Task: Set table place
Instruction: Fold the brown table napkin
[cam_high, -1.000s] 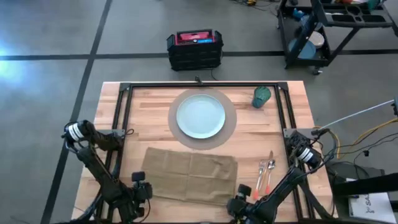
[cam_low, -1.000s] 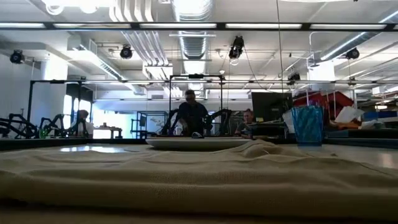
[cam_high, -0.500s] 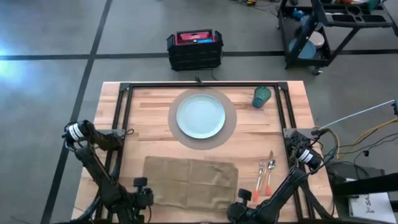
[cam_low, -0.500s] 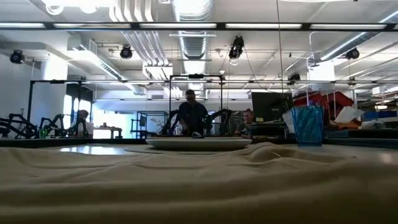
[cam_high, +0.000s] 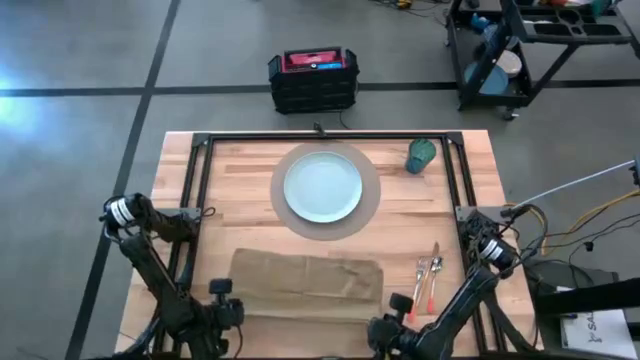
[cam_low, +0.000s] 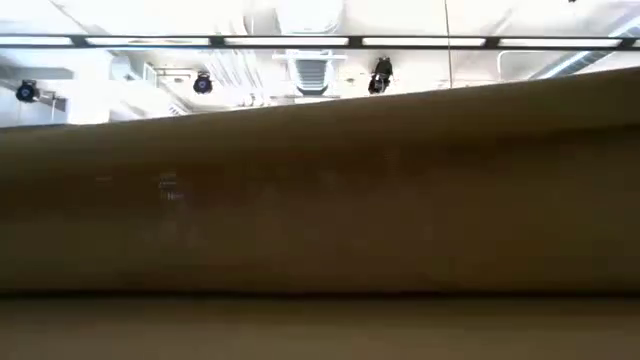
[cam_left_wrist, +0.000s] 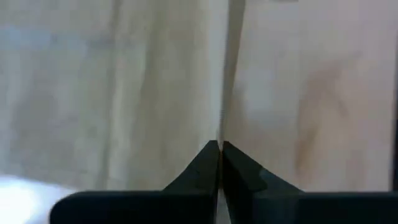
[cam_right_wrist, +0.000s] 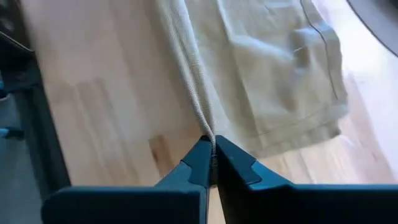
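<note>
Both end effectors are pinched on the near hem of the tan cloth napkin (cam_high: 307, 278), which lies across the lower middle of the high view on the light-wood butcher-block counter (cam_high: 240, 190). At lower left, the left end effector (cam_high: 222, 303) has its dark fingers (cam_left_wrist: 208, 163) closed together with a fold of cloth between them. At lower right, the right end effector (cam_high: 392, 312) is likewise clamped on a raised ridge of the fabric, seen at (cam_right_wrist: 209, 152).

The step in hand looks like folding the napkin: its lifted edge fills the low view.

The pale blue round plate (cam_high: 323, 187) sits on the round tan mat (cam_high: 370, 205) in the upper middle, the small teal cup (cam_high: 421, 155) at upper right, and the orange-handled fork and knife (cam_high: 427, 275) right of the napkin.

Next, I judge, both arms should carry the hem evenly across toward the far edge, then release.
</note>
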